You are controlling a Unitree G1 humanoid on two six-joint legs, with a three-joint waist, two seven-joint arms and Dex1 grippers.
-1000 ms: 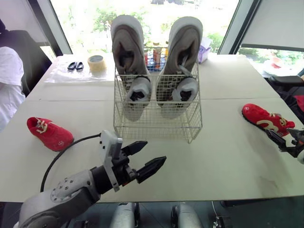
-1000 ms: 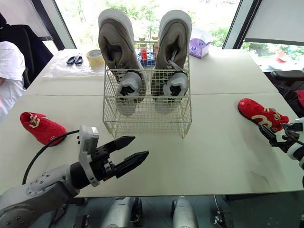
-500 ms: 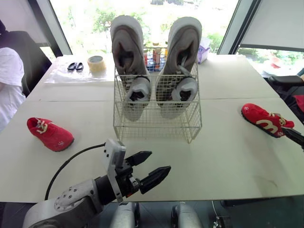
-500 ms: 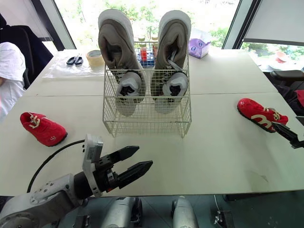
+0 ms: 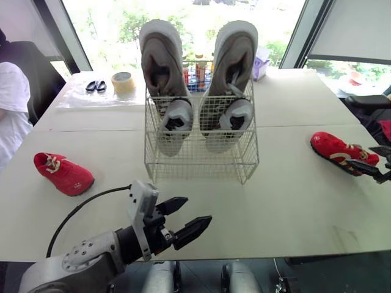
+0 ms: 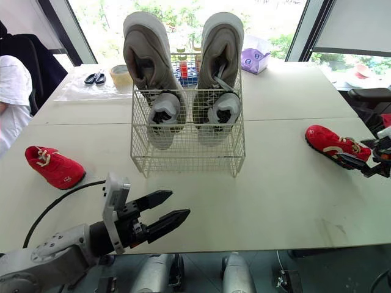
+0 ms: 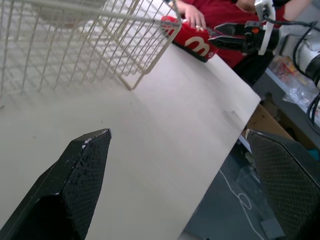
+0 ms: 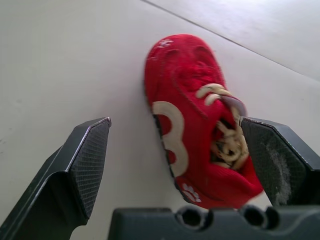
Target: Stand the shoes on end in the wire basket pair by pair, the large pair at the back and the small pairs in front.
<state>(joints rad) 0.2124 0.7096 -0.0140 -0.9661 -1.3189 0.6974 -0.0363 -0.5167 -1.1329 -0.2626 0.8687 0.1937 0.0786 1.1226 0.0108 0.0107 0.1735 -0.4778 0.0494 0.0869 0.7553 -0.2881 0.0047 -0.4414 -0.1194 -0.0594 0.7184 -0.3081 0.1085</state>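
Note:
A wire basket (image 5: 201,160) stands mid-table. A large grey pair (image 5: 160,61) stands on end at its back, and a small grey pair (image 5: 176,119) in front of it. One small red shoe (image 5: 63,174) lies on the table to the left. Another red shoe (image 8: 195,130) lies at the right, also seen as the red shoe (image 5: 339,151). My right gripper (image 8: 174,120) is open just short of that shoe's heel end, not touching it. My left gripper (image 5: 198,209) hangs open and empty over the table's front edge, in front of the basket.
A tape roll (image 5: 124,81) and scissors (image 5: 96,85) lie on a plastic sheet at the back left. Bottles and a purple box (image 5: 261,66) stand behind the basket. A person in white (image 5: 12,104) sits at the left edge.
My right gripper has turned and risen slightly, still by the right red shoe's heel. My left gripper drifted slightly near the front edge and stays open.

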